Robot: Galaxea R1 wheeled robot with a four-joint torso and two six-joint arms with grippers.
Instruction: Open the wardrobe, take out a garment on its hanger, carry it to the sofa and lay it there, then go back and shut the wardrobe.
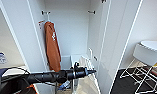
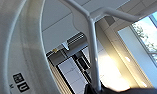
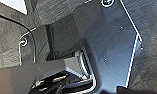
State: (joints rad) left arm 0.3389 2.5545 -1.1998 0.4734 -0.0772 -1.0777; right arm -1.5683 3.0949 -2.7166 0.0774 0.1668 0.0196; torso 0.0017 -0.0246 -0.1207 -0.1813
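Taking-out step, seemingly: left claw (image 1: 92, 71) apparently clamped on hanger (image 2: 92, 50), garment (image 2: 19, 50) close beside, low before open wardrobe (image 1: 69, 30). Right claw: cannot tell. Next move calls for backing out between doors, clear of orange garment (image 1: 52, 47); chair (image 1: 146, 53) near on right.

The wrist camera looks down past the robot's own dark plate (image 3: 106, 42), which carries a round fitting (image 3: 107, 2) at one corner. A jointed bar (image 3: 24, 75) crosses beside it. A thin black cable (image 3: 34, 45) loops near a second fitting (image 3: 23, 42). Dark textured carpet floor (image 3: 149, 22) lies beyond. Jaw state cannot be determined.
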